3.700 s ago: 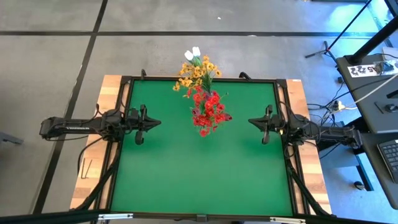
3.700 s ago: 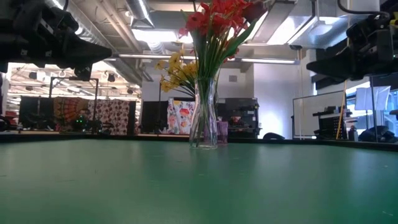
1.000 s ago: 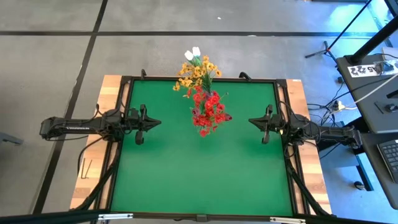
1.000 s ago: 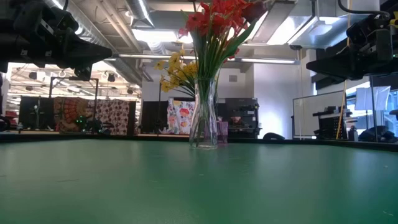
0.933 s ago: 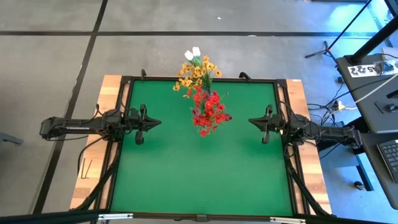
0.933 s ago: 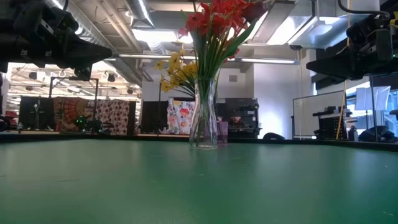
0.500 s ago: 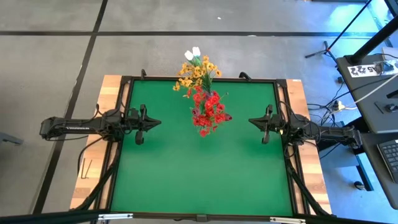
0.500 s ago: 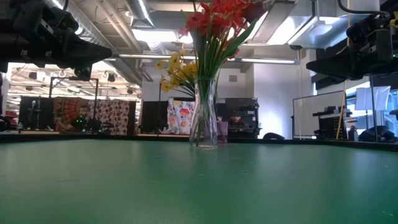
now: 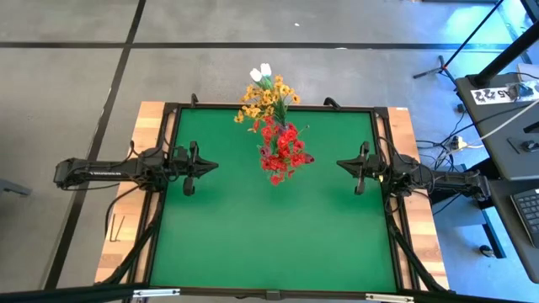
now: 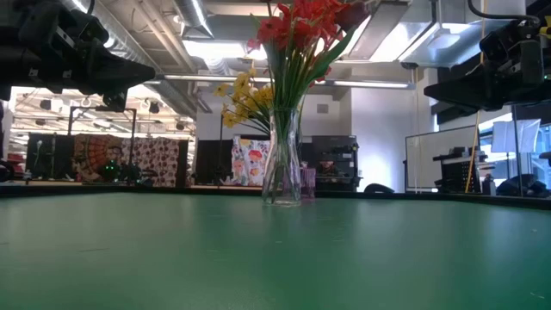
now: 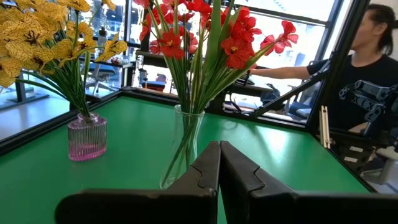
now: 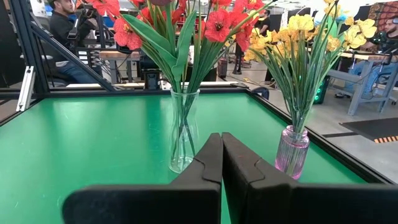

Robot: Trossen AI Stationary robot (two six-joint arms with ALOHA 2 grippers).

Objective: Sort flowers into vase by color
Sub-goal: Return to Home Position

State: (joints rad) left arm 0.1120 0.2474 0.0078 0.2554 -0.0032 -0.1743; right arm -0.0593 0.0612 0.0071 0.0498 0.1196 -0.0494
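Even overhead light falls on my bench (image 9: pixel 269 227); from above, its green mat carries no hard shadows. Seen low, ceiling strip lights (image 10: pixel 200 47) glare white behind the red flowers (image 10: pixel 297 21), and my left arm (image 10: pixel 60 52) and right arm (image 10: pixel 499 60) hang as black silhouettes. Past my left fingers (image 11: pixel 205 171) the room (image 11: pixel 311 12) blows out pale. The clear vase (image 12: pixel 183 127) catches soft highlights.

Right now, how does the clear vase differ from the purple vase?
The clear vase is taller and smooth; the purple vase is shorter and ribbed. The clear vase holds red flowers; the purple vase holds yellow flowers. The clear vase stands nearer the middle of the table; the purple vase sits by its edge. Both stand upright on it. The left gripper and right gripper wait shut at the sides.
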